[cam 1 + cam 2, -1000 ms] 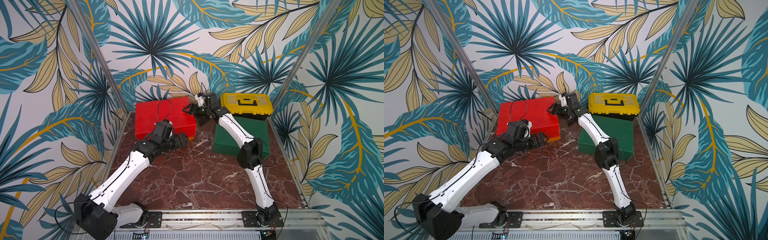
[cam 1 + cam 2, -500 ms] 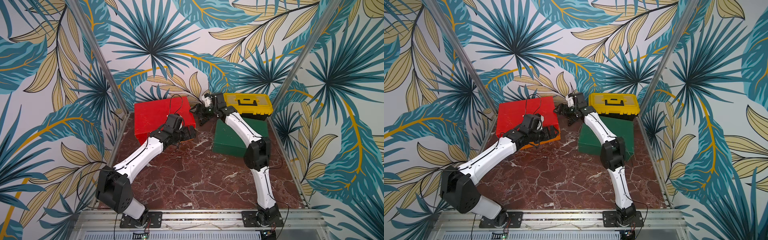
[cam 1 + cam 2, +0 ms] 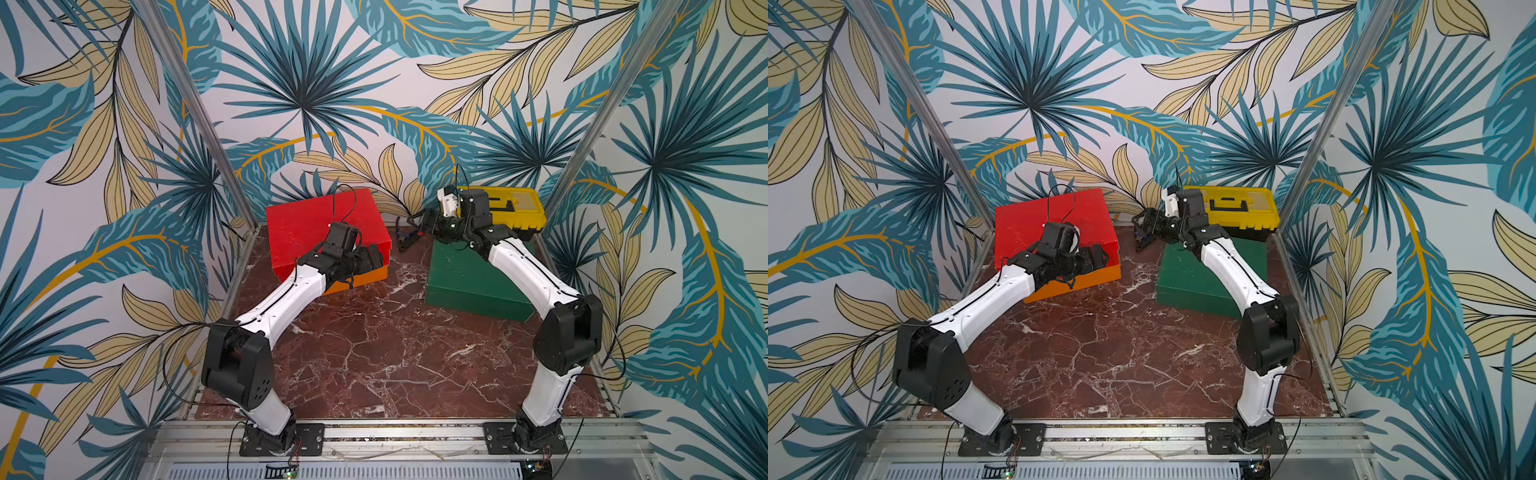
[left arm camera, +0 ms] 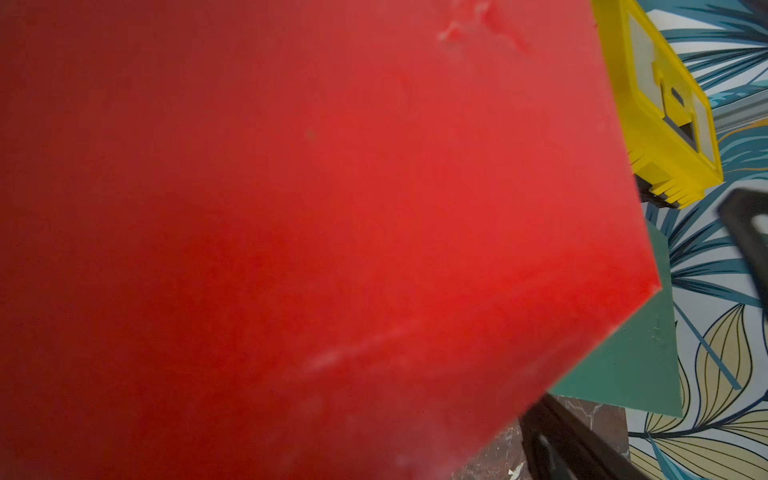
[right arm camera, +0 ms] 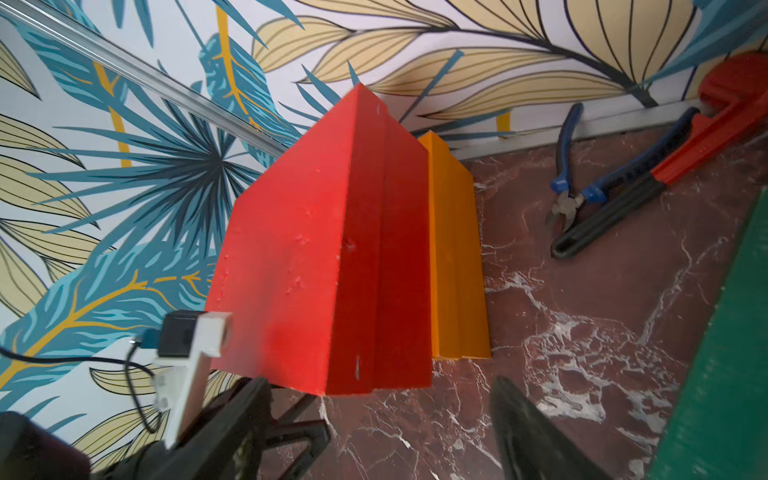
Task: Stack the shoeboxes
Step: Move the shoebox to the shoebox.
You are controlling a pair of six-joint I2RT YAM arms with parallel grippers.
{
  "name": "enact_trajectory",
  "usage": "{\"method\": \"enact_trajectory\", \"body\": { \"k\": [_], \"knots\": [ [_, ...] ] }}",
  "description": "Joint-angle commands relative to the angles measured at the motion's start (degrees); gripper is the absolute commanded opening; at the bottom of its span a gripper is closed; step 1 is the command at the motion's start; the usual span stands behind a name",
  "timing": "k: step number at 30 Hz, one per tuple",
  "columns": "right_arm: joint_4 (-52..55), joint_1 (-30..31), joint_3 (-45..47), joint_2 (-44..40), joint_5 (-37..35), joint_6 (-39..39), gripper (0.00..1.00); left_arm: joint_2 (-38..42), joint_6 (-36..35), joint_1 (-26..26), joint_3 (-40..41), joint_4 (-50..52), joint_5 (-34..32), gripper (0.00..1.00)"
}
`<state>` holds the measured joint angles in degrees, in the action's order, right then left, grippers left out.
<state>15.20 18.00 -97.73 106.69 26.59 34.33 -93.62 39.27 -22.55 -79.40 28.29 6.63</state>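
Observation:
The red shoebox [image 3: 316,220] [image 3: 1050,220] lies on the orange shoebox [image 3: 374,275] [image 3: 1096,279] at the back left, overhanging it a little [image 5: 291,257]. The dark green shoebox [image 3: 465,274] [image 3: 1187,278] lies apart at the right. My left gripper [image 3: 371,258] [image 3: 1096,258] is open at the red box's front right corner. Red fills the left wrist view [image 4: 291,208], with one blurred finger [image 4: 557,436] beside the corner. My right gripper [image 3: 419,222] [image 5: 386,432] hangs open over the floor between the red and green boxes, holding nothing.
A yellow-lidded black toolbox [image 3: 519,208] [image 3: 1237,208] sits at the back right, behind the green box. Blue-handled pliers [image 5: 569,183] and a red pipe wrench [image 5: 665,166] lie on the floor by the back wall. Patterned walls close in on three sides.
My left arm has folded in, and its gripper has moved back and right along the red box's front. My right gripper has drawn away from the red box toward the toolbox.

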Motion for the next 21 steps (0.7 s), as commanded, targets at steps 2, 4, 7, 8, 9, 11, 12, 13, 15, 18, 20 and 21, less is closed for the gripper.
{"method": "enact_trajectory", "body": {
  "k": [2,4,7,8,9,11,12,13,15,18,20,21],
  "knots": [
    [-2.2,-0.1,3.3,-2.5,-0.4,0.7,0.83,-1.7,-1.6,0.6,-4.2,-0.8,0.0,1.0],
    [-4.4,-0.1,4.2,-3.2,-0.4,0.9,0.83,-2.4,-2.0,0.8,-4.8,-0.8,-0.7,1.0],
    [-4.4,-0.1,5.3,-4.4,-0.5,0.7,0.83,-2.5,-2.4,1.5,-4.7,-0.4,-1.9,1.0],
    [-4.5,-0.1,5.7,-4.7,-0.5,0.6,0.83,-2.4,-2.5,1.8,-4.4,-0.2,-2.5,1.0],
    [-4.6,-0.1,6.2,-5.2,-0.7,0.5,0.83,-2.2,-2.7,2.3,-4.0,0.0,-2.9,1.0],
    [-4.7,-0.2,6.8,-5.7,-0.9,0.3,0.83,-1.7,-2.7,3.2,-3.0,0.0,-2.7,1.0],
    [-4.8,-0.2,6.9,-5.8,-0.9,0.4,0.83,-1.3,-2.8,3.8,-2.5,0.0,-2.3,1.0],
    [-4.8,-0.2,7.1,-5.8,-0.8,0.4,0.83,-0.9,-2.8,4.3,-2.0,0.1,-1.7,1.0],
    [-5.0,-0.2,7.3,-5.6,-0.5,0.5,0.83,0.1,-2.8,4.8,-1.1,0.5,-0.3,1.0],
    [-5.0,-0.2,7.5,-5.3,-0.5,0.6,0.83,2.6,-3.4,4.8,0.2,2.6,0.0,1.0],
    [-5.0,-0.3,7.4,-5.2,-0.5,0.7,0.83,5.0,-3.2,4.9,2.3,2.9,-0.4,1.0],
    [-5.1,-0.3,7.5,-5.1,-0.4,0.8,0.83,6.5,-3.1,5.0,3.6,2.9,-1.0,1.0]
  ]
}}
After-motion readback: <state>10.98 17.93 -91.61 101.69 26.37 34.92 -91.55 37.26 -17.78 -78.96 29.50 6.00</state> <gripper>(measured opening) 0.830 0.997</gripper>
